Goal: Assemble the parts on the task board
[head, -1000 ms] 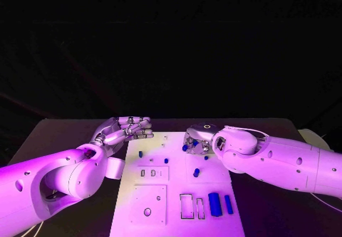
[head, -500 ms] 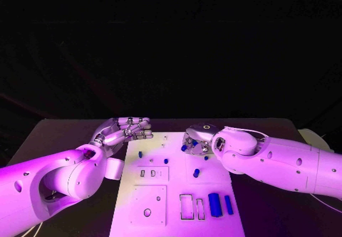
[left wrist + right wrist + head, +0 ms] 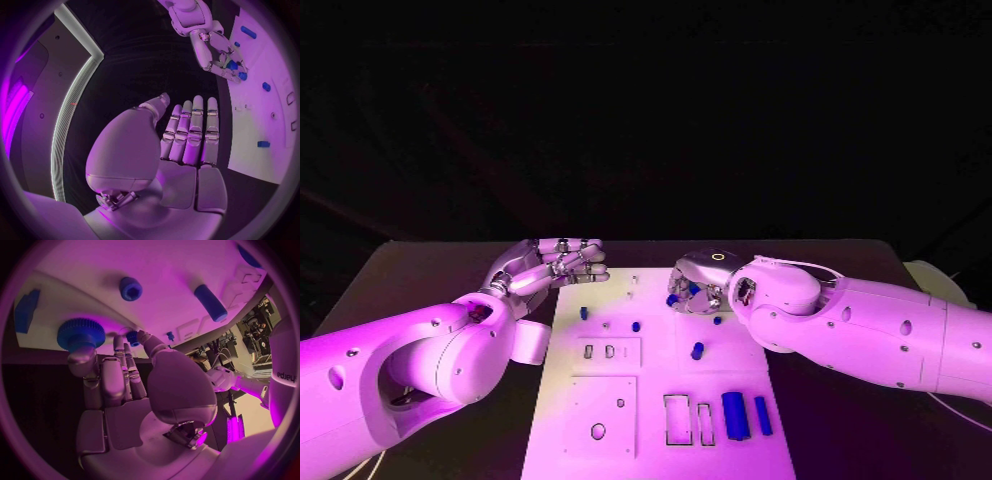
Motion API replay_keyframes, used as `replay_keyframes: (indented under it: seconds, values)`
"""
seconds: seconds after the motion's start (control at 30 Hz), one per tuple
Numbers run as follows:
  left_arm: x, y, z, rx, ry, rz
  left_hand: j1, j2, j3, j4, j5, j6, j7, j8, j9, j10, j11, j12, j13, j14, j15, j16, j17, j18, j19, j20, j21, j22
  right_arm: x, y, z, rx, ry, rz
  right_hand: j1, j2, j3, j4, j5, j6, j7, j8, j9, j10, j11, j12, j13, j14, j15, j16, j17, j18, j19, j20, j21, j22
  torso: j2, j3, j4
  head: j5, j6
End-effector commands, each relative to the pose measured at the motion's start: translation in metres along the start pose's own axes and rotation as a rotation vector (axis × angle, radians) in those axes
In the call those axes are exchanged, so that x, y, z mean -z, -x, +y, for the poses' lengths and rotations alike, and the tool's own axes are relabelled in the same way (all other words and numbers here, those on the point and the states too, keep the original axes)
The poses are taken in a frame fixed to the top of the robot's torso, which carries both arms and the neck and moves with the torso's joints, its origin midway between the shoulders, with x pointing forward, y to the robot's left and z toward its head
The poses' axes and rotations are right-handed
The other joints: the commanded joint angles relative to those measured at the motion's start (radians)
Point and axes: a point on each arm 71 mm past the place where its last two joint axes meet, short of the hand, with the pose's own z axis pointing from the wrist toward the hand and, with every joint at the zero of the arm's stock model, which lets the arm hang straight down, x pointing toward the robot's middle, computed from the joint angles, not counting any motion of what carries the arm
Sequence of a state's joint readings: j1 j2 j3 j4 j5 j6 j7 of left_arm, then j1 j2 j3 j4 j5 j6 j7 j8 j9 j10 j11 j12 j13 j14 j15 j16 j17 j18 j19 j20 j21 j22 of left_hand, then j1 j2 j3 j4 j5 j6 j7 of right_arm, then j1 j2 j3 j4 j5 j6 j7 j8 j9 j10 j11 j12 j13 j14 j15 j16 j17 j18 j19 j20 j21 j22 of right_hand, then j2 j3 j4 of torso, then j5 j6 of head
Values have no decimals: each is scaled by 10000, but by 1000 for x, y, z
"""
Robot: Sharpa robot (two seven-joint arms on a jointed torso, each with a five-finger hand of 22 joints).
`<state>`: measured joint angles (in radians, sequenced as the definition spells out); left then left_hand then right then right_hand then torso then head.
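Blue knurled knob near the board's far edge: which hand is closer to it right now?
Right. The right hand has its fingers at the blue knurled knob, touching or almost touching. The left hand hovers off the task board's far left corner, holding nothing.

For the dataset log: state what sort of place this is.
Probably a robotics lab test bench: a black table carries a white task board with small blue parts, with equipment racks behind.
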<state>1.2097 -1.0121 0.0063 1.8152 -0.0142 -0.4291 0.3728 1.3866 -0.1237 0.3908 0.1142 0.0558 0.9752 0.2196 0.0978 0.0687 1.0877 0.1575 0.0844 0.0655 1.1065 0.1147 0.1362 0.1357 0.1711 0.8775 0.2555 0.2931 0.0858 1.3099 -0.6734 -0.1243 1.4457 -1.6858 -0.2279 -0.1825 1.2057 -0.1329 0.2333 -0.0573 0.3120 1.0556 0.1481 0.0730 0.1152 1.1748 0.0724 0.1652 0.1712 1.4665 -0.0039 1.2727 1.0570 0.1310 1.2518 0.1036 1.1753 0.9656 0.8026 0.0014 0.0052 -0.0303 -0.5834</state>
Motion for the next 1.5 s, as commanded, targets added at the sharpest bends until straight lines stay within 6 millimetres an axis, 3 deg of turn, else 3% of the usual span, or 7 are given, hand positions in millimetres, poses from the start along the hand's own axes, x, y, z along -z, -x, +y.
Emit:
replay_keyframes:
  seconds: [0.03,0.2,0.5,0.93,1.5]
  values:
    - [0,-2,-1,80,-53,184,27,28,21,-24,35,4,67,-56,-6,-10,86,-32,7,-32,68,-53,16,132,-29,46,-47,-9,0,-3,3,-3,122,142,-6,-91,-58,51,-49,-65,23,-69,-9,-4,72,65,19,154,26,-44,-9,-141,-51,12,-58,-6,8,2,6,-6,12]
    - [0,-2,-1,80,-52,184,27,28,21,-24,35,4,67,-56,-6,-10,86,-32,7,-32,68,-53,16,132,-29,46,-47,-9,0,-3,3,-43,128,171,-10,-81,-75,76,-49,-68,24,-63,-7,2,72,75,28,154,27,-39,-4,-140,-55,14,-59,-3,14,1,9,-11,25]
    - [0,-2,-1,88,-43,205,45,33,37,-45,35,-5,78,-72,-6,-17,94,-52,7,-33,72,-70,22,133,-30,47,-52,-16,-2,-4,6,-99,190,336,321,217,124,148,-50,269,-26,115,83,122,8,160,84,174,-18,44,70,-147,-24,-6,10,142,24,-4,5,-23,12]
    - [0,-2,-1,85,-16,199,66,49,60,-65,37,-7,82,-82,-5,-20,98,-67,8,-31,75,-83,28,134,-29,48,-56,-21,-3,-6,8,-83,230,573,973,644,946,59,-401,913,-325,380,245,627,-261,316,156,217,-231,178,191,-173,52,-182,158,423,23,-1,6,-9,-7]
    - [-2,2,0,56,2,127,119,70,112,-116,38,-11,87,-103,-3,-24,101,-98,8,-31,77,-114,39,135,-27,48,-63,-33,0,11,16,-329,466,-890,1145,593,1339,-76,-443,1016,-318,405,304,623,-263,214,149,286,-248,402,514,-241,213,-228,397,789,21,-6,9,-27,167]
